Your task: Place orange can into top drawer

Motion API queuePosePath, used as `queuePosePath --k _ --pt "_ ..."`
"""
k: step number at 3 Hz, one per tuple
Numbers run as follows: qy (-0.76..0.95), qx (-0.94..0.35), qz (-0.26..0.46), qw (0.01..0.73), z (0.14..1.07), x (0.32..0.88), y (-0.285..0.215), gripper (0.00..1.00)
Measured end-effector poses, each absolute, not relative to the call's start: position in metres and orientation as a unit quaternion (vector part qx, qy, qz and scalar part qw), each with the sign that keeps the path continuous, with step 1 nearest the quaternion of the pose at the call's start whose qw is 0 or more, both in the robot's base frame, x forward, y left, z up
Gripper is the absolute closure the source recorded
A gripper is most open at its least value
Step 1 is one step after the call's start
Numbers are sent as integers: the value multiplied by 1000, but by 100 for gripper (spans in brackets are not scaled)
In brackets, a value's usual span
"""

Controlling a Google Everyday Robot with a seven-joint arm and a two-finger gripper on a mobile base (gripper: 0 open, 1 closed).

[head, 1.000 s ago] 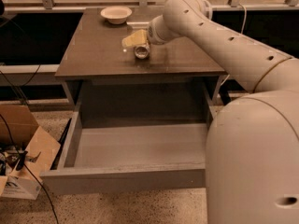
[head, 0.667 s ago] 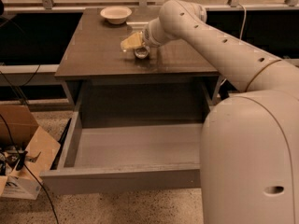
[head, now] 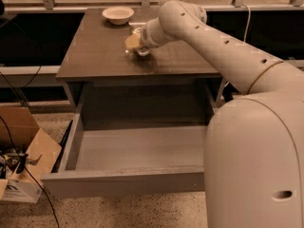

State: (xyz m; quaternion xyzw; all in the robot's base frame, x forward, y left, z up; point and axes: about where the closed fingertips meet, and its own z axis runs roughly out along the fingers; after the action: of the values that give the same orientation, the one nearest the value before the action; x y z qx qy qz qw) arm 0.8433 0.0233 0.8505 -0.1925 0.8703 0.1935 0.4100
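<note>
Firstly, upper centre, we want the gripper [head: 139, 43] (closure we cannot tell) squarely on the dented orange-tan metal can [head: 133, 41] before the wide grey drawer [head: 124, 180].

Quick count, here we go: one can [head: 132, 41] up on the one cabinet [head: 95, 56], and one bowl [head: 118, 14] further back on the same top. That's two loose items up there, no more. Below, one drawer [head: 128, 182], pulled open, and nothing to count inside it. One arm [head: 223, 46] reaching in from the right, one gripper [head: 139, 45] right at the can. Down on the floor at left, one cardboard box [head: 33, 146].
</note>
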Motion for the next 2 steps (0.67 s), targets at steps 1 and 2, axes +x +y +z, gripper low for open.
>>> queuePosePath --k 1,2 --pt "861 -230 161 425 887 819 17 96" --pt "846 -310 159 404 915 758 17 100"
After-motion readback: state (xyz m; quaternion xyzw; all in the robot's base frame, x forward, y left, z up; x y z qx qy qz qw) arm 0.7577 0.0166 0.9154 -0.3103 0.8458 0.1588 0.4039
